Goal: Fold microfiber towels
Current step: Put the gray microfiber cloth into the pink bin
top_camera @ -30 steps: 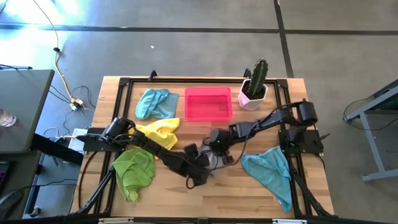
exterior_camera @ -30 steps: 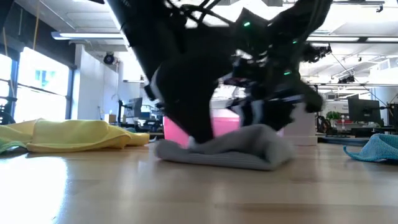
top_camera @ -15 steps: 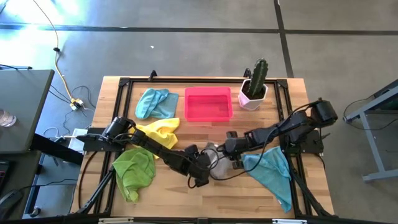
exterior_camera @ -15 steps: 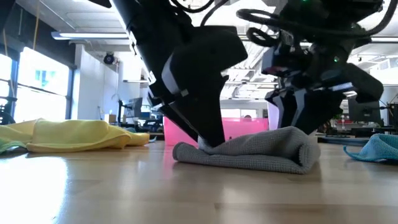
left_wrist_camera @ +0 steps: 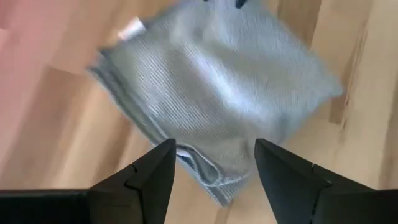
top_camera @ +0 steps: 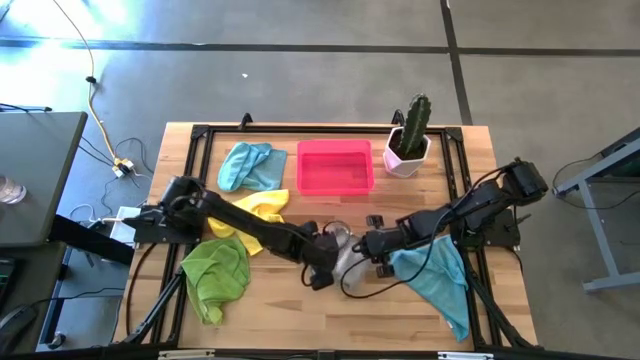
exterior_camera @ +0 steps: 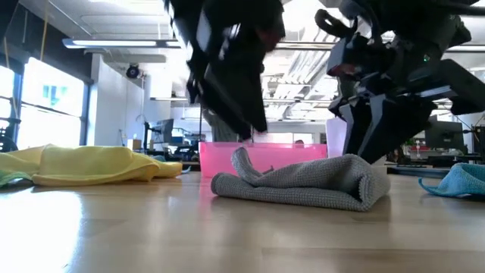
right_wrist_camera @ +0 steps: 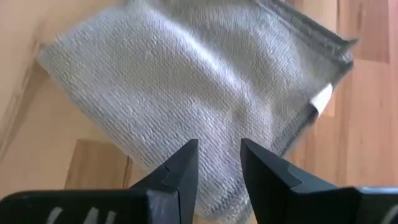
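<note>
You've got the grey towel (exterior_camera: 303, 184) folded mid-table in front of the pink tray (top_camera: 335, 166), left gripper (left_wrist_camera: 211, 168) above it jaws spread, right gripper (right_wrist_camera: 217, 165) above it, narrow gap, pinching nothing

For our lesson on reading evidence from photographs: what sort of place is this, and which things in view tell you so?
Probably a robotics lab or open workshop: a wooden workbench framed in black rails, a concrete floor with loose cables, and rows of desks with monitors under ceiling strip lights behind.
</note>
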Robot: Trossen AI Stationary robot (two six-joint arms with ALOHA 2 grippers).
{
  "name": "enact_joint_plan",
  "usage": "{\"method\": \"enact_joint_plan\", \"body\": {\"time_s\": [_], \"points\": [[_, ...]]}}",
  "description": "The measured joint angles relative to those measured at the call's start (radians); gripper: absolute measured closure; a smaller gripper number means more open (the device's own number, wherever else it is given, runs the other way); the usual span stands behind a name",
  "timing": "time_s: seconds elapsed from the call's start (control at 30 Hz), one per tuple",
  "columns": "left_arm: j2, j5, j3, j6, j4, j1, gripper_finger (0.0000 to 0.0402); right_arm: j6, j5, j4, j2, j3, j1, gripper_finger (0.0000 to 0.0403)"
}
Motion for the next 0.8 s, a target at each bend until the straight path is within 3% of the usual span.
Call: {"method": "enact_joint_plan", "body": {"time_s": [0.17, 0.4, 0.6, 0.8], "points": [[-0.036, -0.030, 0.000, 0.000, -0.039, 0.025, 0.0191, 0.001, 0.097, -0.144, -0.108, 0.000, 0.022, 0.0289], [-0.045, 0.007, -0.001, 0.073, -0.063, 0.039, 0.0191, 0.047, 0.185, -0.317, -0.311, -0.002, 0.091, 0.0289], [-0.045, -0.071, -0.001, 0.094, -0.035, 0.035, 0.0191, 0.038, 0.287, -0.344, -0.455, -0.014, 0.140, 0.0289], [-0.045, -0.079, -0.001, 0.110, 0.011, 0.029, 0.0192, 0.060, 0.303, -0.222, -0.664, -0.195, 0.145, 0.0289]]}}
